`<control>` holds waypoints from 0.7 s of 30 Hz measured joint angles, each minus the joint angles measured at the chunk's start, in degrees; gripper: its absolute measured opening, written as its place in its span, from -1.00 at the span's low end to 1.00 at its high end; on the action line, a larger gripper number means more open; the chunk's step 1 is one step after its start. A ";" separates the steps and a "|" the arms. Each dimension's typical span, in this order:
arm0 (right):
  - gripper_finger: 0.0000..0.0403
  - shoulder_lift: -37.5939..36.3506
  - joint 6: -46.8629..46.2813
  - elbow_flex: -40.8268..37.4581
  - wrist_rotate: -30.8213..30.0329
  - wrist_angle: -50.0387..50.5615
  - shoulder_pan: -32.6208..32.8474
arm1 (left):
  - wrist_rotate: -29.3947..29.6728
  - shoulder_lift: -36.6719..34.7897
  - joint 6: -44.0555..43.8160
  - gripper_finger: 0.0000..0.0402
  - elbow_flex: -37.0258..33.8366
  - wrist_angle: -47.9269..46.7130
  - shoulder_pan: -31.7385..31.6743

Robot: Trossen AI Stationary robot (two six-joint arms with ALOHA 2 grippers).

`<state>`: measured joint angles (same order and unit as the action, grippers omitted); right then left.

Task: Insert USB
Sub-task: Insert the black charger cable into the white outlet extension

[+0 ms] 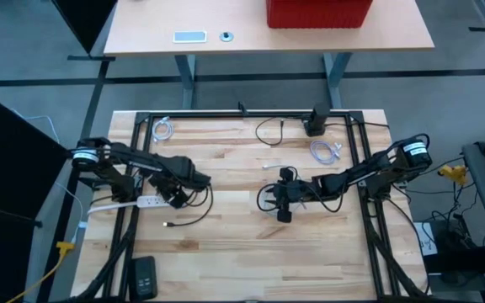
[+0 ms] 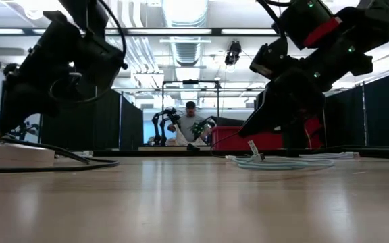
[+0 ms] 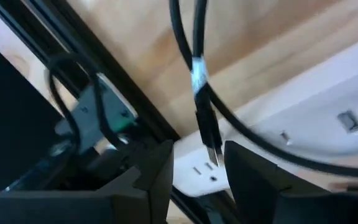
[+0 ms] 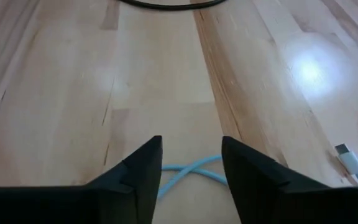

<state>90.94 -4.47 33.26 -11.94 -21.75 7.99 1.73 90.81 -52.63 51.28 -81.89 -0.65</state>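
1. USB plug (image 3: 212,151) sits between the jaws of the left gripper (image 3: 197,180), metal tip pointing at the white power strip (image 3: 303,134) just beyond. The jaws stand part open around it; whether they pinch the plug or only flank it cannot be told.
2. Black cable (image 3: 194,37) runs from the plug away across the worktop (image 1: 251,236), with a pale band on it near the plug.
3. Left gripper, seen from above (image 1: 175,195), is at the worktop's left side over the strip (image 1: 129,203).
4. Right gripper (image 4: 191,177) is near the worktop's middle, jaws parted and empty, a light blue cable (image 4: 188,169) lying on the wood between them. A white connector (image 4: 351,159) lies off to one side.
5. Judged risks: the plug looks tilted against the strip's face, so a push from here could skid off the port or bend the tip; a loose hold would let the plug twist; the taut cable loop may drag it off line.
6. Surroundings: a second black cable (image 1: 278,128) and a dark adapter (image 1: 317,120) at the far edge, coiled pale cables (image 1: 325,151) near the right arm, a dark device (image 1: 144,276) at the near left.
7. Obstruction: the black frame rail (image 3: 104,81) runs close beside the strip, leaving little room on that side.
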 joint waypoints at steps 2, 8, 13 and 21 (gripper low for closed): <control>-0.22 0.00 -0.44 0.00 0.00 0.09 0.00 | -0.18 -0.23 -0.12 -0.36 -0.86 0.80 0.13; -0.18 0.00 -0.70 0.00 0.00 0.13 0.00 | -0.19 -0.57 -1.04 -0.32 -2.72 4.11 0.27; -0.19 0.00 -0.75 0.00 0.00 0.10 0.00 | 0.74 -0.57 -1.92 -0.32 -4.85 5.48 0.24; -0.19 -0.01 -0.88 0.00 -0.02 0.02 0.00 | 4.27 -0.55 -1.88 -0.62 -6.18 6.82 0.24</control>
<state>90.93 -5.34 33.26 -11.97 -21.73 7.99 6.00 90.26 -54.51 45.10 -75.07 -0.40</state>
